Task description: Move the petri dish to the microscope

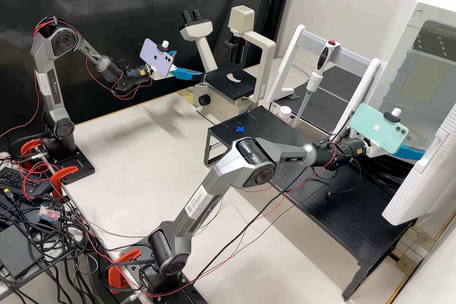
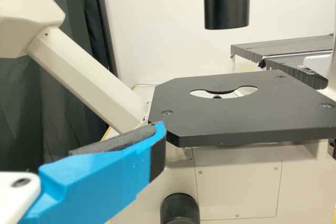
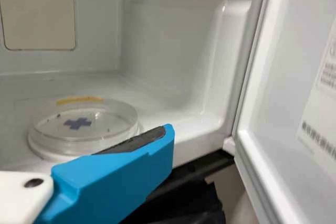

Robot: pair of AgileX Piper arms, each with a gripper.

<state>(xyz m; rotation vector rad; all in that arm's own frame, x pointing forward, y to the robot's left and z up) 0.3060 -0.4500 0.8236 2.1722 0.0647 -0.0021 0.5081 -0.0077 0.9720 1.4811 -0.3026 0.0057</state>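
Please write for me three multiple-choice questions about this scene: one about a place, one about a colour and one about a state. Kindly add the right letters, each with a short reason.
1. Where is the round clear dish?
A) on the microscope
B) inside the white box
C) on the black table

2. What colour is the cross seen within the dish's rim?
A) blue
B) red
C) green

3. How is the door of the white box?
A) shut
B) missing
C) open

1: B, the right wrist view shows the dish resting on the box's floor.
2: A, the cross looks dark blue in that view.
3: C, the door stands swung out, with the inside exposed.
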